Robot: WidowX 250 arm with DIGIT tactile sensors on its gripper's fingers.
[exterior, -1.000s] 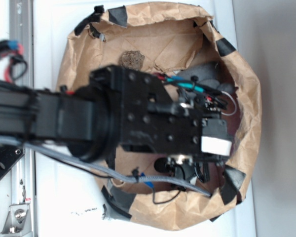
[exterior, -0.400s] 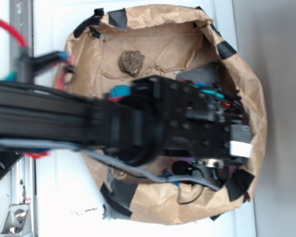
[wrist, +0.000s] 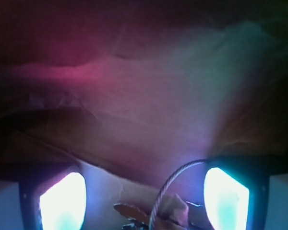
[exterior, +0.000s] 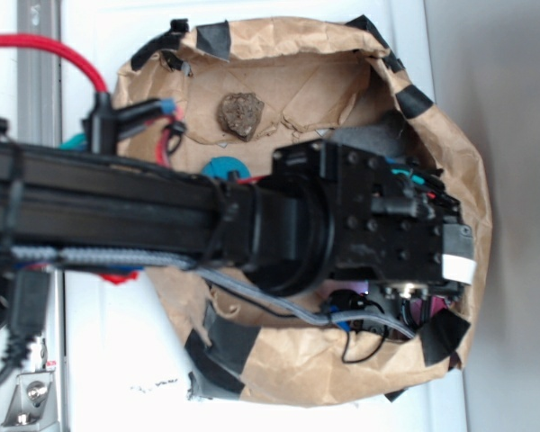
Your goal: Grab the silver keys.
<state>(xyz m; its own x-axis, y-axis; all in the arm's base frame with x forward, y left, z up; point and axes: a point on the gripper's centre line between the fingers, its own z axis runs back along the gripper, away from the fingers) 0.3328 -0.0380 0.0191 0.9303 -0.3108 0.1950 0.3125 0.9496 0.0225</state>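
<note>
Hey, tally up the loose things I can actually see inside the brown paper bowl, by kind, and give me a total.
Brown lumpy rock-like chunk: 1
Round blue ball, mostly hidden behind the black arm: 1
Silver keys on a thin whitish wire loop, seen only from the wrist camera, between the fingers of the gripper: 1 bunch
Grey soft-looking thing, partly hidden behind the gripper: 1
Total: 4. The arm may hide more.
</note>
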